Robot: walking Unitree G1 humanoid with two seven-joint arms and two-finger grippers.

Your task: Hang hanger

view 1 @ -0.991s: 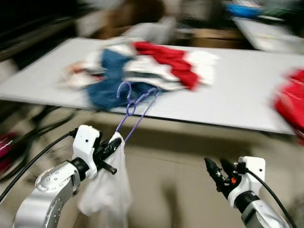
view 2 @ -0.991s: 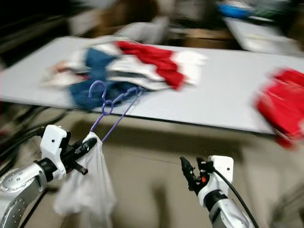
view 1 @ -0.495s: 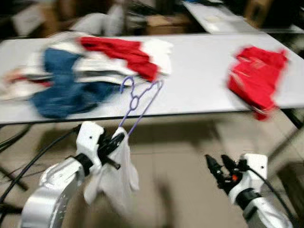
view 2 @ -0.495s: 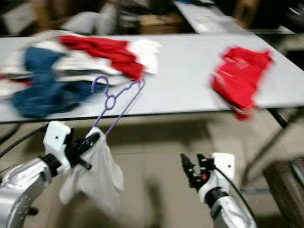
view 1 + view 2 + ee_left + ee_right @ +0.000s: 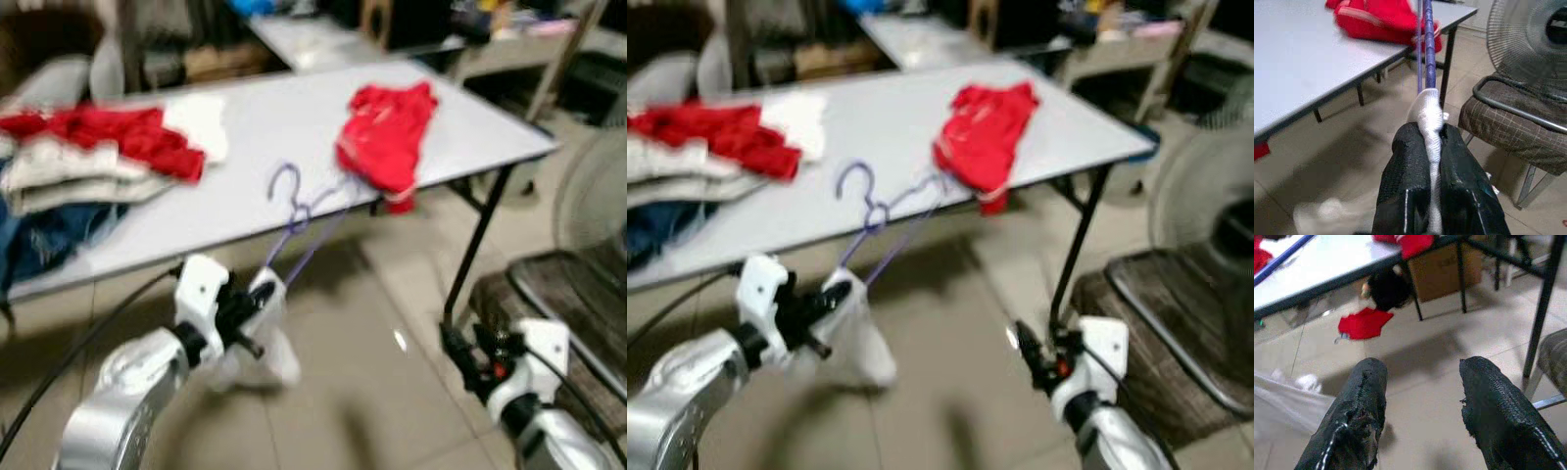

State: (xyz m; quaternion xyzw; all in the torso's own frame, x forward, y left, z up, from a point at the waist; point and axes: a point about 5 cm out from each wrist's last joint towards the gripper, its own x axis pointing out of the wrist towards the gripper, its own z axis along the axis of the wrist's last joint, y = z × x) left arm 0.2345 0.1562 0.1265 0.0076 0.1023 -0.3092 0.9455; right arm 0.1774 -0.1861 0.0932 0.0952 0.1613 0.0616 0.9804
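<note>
So your left gripper (image 5: pixel 1432 147) is clamped tight on a white cloth (image 5: pixel 257 343) draped on the purple hanger (image 5: pixel 299 220), which points toward 1 o'clock, looking slightly blurry. Right gripper (image 5: pixel 1422 406) hangs spread wide, holding nothing.

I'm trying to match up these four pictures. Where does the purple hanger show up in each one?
Left eye view: purple hanger rises from the left gripper toward the table.
Right eye view: same, centre-left.
Left wrist view: its rods run up from the fingers.
Right wrist view: one rod cuts diagonally across the top-left corner.
Shared landmark: red garment at the table's edge.
</note>
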